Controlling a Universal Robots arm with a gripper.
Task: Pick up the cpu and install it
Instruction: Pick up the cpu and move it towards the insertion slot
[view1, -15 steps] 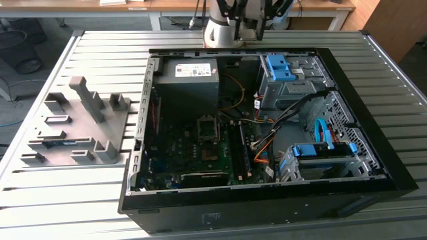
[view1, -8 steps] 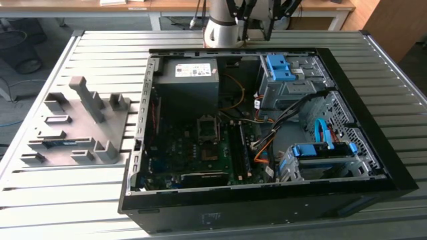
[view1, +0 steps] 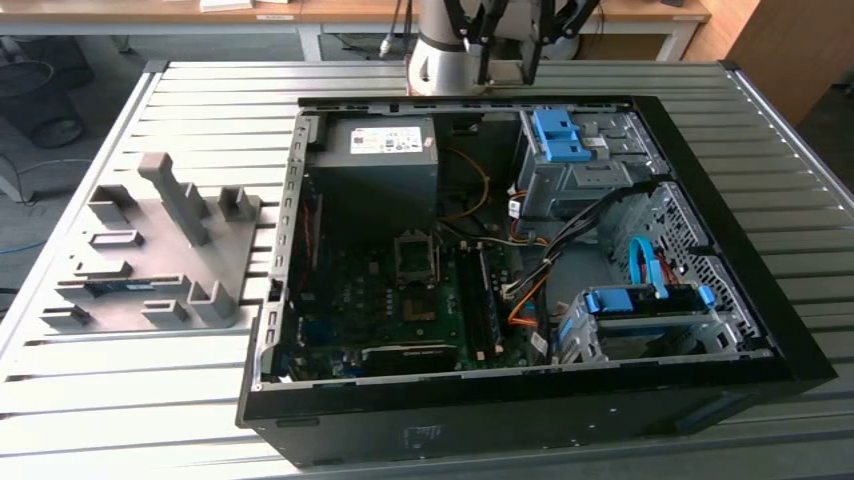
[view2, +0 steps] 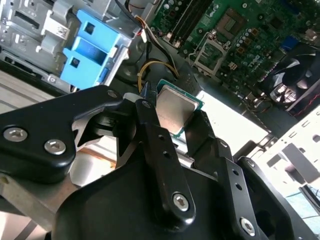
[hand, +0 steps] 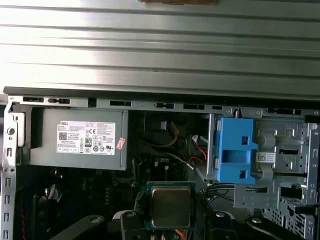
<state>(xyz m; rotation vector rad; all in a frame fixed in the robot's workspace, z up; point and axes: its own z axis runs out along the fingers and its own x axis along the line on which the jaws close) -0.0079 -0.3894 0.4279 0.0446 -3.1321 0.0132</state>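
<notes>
The fingers (view2: 150, 131) were closed on the cpu (view2: 176, 111), one against each of two opposite edges, so the gripper (view2: 174, 116) pinched it by its rim and left the metal lid bare. Only a little of the chip stood out beyond the fingertips, and the rest sat between them. In the first wrist view the cpu (hand: 171, 207) showed lid-on and roughly square to the fingers (hand: 131, 222) either side of it. By my judgement it would handle as a light, thin, stiff plate. Its edges were smooth enough to slip under a weak hold, and its underside was too delicate to touch or knock, so the rim was the right place to grip it, and only with modest force. The chip hung in the air, resting on nothing, above the open case (view1: 694, 190). The power supply (hand: 82, 138) and the blue caddy (hand: 233, 150) lay in the case beyond it. The motherboard (view2: 250, 35) showed past the fingertips in the second wrist view. In the exterior view the arm (view1: 461, 45) stood at the far edge of the case, and the socket (view1: 414, 255) sat open mid-board, well apart from it. A grey fixture (view1: 160, 250) rested on the table (view1: 747, 75) to the exterior view's left of the case.
</notes>
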